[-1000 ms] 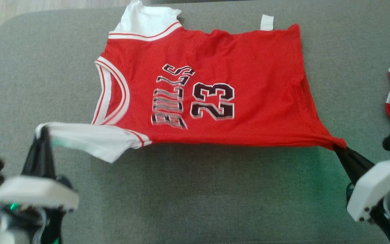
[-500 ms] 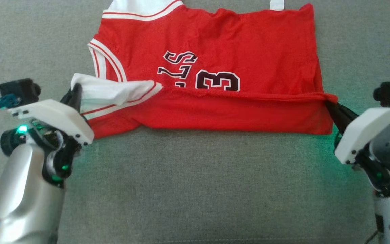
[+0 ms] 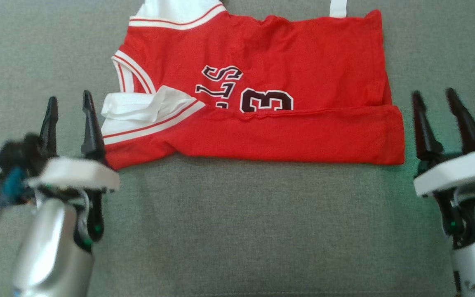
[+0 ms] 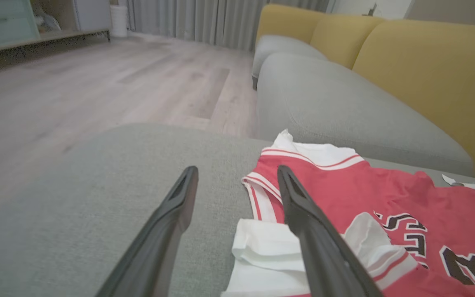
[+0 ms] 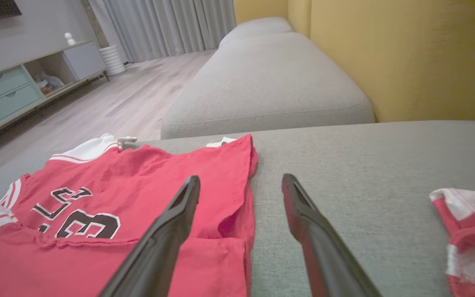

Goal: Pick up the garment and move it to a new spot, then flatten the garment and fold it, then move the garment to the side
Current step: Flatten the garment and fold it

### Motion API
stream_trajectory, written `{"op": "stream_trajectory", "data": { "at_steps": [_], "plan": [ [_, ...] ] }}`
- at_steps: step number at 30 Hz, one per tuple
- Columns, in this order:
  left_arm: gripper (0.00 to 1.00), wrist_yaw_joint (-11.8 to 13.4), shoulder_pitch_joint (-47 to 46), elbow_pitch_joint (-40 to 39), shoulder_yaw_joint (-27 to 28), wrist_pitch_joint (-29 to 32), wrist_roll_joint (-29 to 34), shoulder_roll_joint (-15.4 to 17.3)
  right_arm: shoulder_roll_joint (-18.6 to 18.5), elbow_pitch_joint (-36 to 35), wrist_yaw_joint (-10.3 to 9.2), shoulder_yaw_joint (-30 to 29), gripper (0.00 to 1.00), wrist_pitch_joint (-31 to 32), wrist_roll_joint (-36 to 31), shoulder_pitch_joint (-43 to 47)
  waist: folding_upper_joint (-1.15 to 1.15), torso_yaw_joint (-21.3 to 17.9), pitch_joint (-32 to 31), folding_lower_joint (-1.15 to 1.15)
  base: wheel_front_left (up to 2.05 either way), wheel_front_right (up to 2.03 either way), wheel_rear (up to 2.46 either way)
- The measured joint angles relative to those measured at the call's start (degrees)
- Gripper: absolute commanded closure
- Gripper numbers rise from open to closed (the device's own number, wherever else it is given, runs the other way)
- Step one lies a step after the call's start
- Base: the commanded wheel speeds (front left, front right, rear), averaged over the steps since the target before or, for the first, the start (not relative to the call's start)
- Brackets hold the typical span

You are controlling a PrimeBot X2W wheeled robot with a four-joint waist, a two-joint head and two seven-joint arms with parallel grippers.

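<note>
Jersey (image 3: 303, 53), near edge folded over, showing "LS", "3" (partial)

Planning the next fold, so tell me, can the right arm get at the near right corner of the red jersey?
Probably yes. The right gripper stands open just beside the near right corner of the red jersey, with bare grey cushion between them and nothing lying over that corner.
</note>
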Motion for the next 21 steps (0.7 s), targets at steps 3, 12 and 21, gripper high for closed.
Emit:
{"op": "stream_trajectory", "data": {
  "at_steps": [3,12,21],
  "plan": [
    [0.00,2.11,3.46,-3.03,-0.43,-6.95,3.81,-0.24,1.80,-0.99,0.00,-2.38,0.00,-2.83,-2.60,1.98,0.00,0.22,-0.89,0.00,0.00,0.00,0.00],
    [0.00,6.41,10.53,-8.84,-3.38,-7.16,10.79,1.41,5.41,-8.20,0.00,-1.46,0.00,-2.90,-6.08,7.59,0.00,-0.19,-3.48,0.00,0.00,0.00,0.00],
    [0.00,6.71,14.21,-10.77,-4.86,-2.25,10.10,2.04,6.60,-11.39,0.00,-0.68,0.00,-1.00,-6.13,11.76,0.00,-0.63,-4.47,0.00,0.00,0.00,0.00]
  ]
}}
